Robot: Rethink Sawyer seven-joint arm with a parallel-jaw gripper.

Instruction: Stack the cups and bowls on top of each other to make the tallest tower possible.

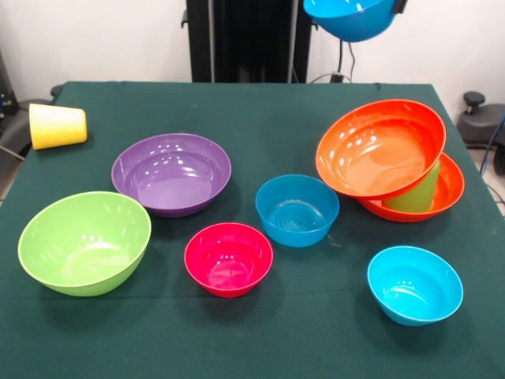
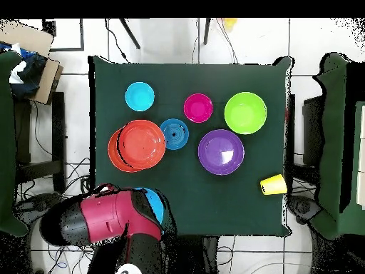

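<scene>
I see 1 glossy orange plastic bowl (image 1: 377, 148) tilted atop a light green plastic cup (image 1: 418, 192) that stands in a 2nd orange bowl (image 1: 448, 189), and a blue plastic bowl (image 1: 349, 17) up in the air above the table. Upright on the cloth sit the purple bowl (image 1: 171, 173), lime green bowl (image 1: 84, 242), pink-red small bowl (image 1: 229, 258), another blue bowl (image 1: 297, 209) and small cyan bowl (image 1: 414, 284). The yellow plastic cup (image 1: 57, 125) lies on its side near a table corner.

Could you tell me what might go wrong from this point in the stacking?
1. The upper orange bowl sits tilted on the green cup inside the lower orange bowl; adding weight may tip it off.
2. The blue bowl is held high at the table's edge and could fall.
3. The yellow cup lies on its side near the table edge and may roll.
</scene>
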